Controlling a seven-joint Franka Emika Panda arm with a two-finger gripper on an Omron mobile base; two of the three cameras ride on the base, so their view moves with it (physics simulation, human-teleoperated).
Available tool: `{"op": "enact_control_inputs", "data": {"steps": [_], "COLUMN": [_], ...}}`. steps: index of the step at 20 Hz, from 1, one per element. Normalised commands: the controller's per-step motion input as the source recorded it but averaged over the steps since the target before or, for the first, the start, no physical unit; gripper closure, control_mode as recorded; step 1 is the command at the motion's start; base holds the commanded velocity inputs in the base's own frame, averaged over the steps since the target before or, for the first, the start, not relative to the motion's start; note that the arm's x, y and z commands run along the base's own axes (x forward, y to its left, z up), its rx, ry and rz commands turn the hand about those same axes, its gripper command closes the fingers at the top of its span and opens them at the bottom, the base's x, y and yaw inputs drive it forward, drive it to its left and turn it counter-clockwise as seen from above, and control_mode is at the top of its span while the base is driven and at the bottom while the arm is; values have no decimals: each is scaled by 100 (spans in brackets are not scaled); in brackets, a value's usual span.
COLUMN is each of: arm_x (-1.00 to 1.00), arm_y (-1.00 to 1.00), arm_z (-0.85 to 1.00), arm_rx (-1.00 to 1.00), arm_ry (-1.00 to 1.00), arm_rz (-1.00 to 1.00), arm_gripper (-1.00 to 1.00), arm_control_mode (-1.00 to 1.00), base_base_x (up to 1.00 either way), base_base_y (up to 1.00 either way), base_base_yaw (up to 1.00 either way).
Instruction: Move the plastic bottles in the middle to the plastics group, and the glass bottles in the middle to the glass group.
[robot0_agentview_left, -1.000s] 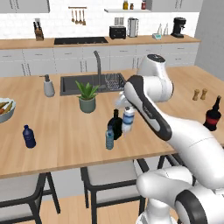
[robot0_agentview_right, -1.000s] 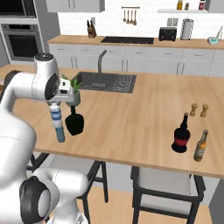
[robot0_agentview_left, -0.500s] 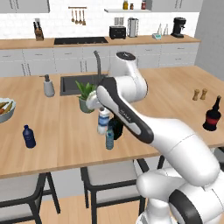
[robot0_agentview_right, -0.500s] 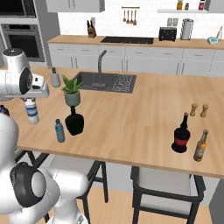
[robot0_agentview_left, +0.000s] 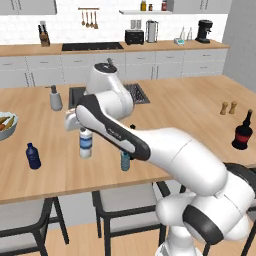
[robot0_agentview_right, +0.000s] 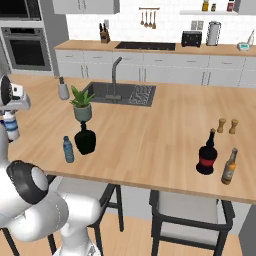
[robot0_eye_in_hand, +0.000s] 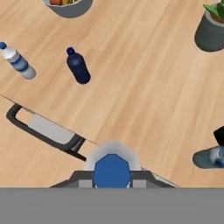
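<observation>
Gripping one blue-capped plastic bottle (robot0_agentview_left: 86, 143), the tool (robot0_agentview_left: 83, 131); apparently two more small bottles (robot0_eye_in_hand: 78, 66) beyond.

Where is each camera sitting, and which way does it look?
Left base view: behind the arm on its left, looking forward and down over the island counter; the arm rises from lower right, gripper shut on the blue-label bottle.
Right base view: behind on its right, same counter; arm at left edge.
Hand view: on the hand, looking down at the navy bottle.
Both base views share the red-labelled bottle.
</observation>
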Motion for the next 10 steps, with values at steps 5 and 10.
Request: {"op": "enact_control_inputs", "data": {"steps": [5, 10], "arm_x": [-4, 0], "arm_y": [100, 100], "arm_z": [-11, -36], "arm_rx": [0, 0], "arm_ry": [0, 1], "arm_rz": [10, 10], "arm_gripper": [100, 100], "arm_control_mode": [-100, -100], "base_base_x": [0, 0], "base_base_y": [0, 0], "base_base_yaw": [0, 0]}}
